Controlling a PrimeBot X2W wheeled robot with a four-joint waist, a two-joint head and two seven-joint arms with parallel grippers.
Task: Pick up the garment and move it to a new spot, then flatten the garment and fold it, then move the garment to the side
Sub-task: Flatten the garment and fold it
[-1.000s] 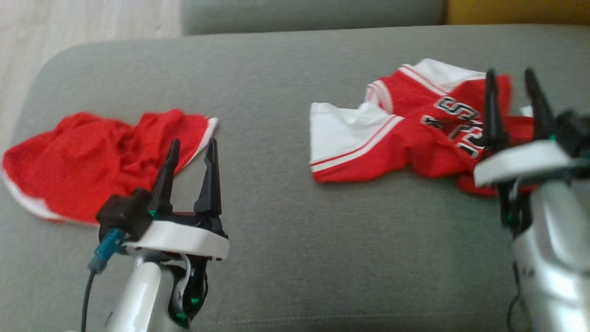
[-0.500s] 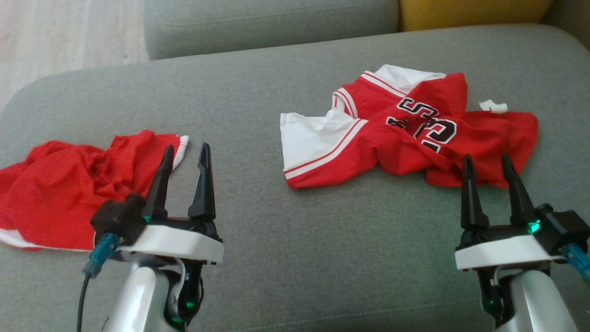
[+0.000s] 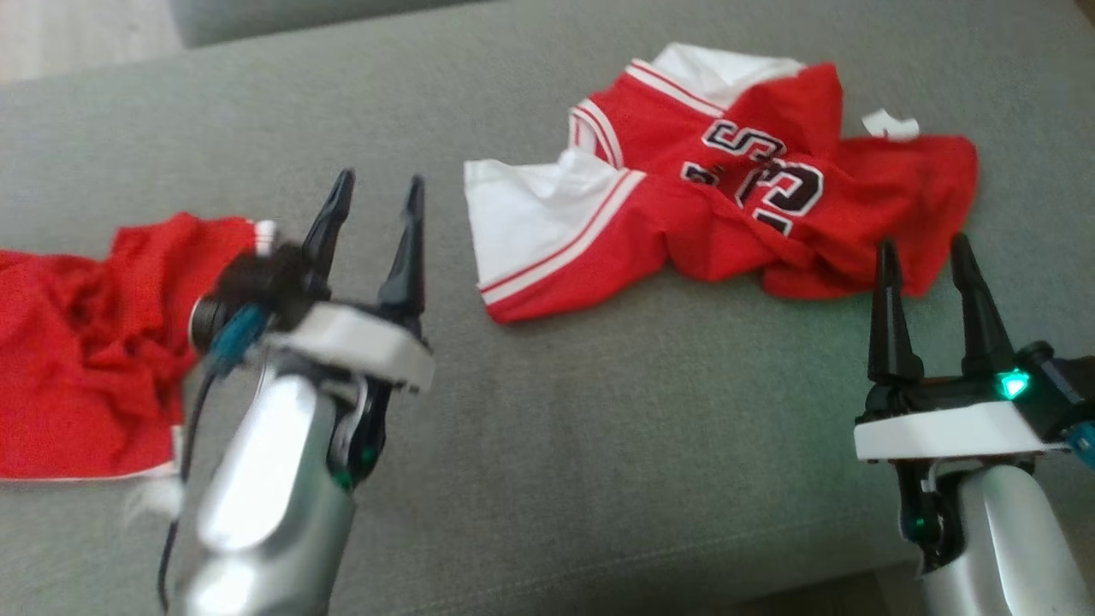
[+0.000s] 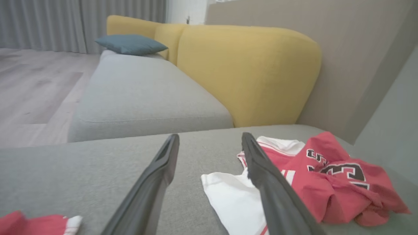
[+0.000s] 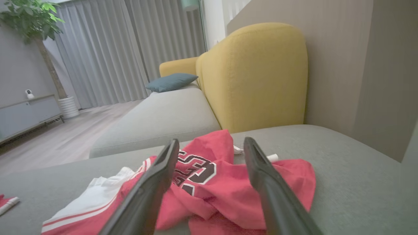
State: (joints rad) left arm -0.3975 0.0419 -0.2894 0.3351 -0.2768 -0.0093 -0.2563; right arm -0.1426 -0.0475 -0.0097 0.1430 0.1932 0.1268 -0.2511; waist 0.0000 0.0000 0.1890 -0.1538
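jersey: crumpled, long axis left-right | right gripper: spread wide, empty, nearest, just short of red hem | left gripper: spread wide, empty, beside white end

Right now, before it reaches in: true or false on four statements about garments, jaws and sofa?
1. The red jersey lies neatly folded on the grey sofa seat. False: it is crumpled, with its black numerals creased.
2. The left jaws and the right jaws both stand open and grip nothing. True.
3. A red mesh garment with white trim lies to the left of the jersey, apart from it. True.
4. The cushion on the far seat is yellow. False: the cushion is teal. It is the backrest that is yellow.
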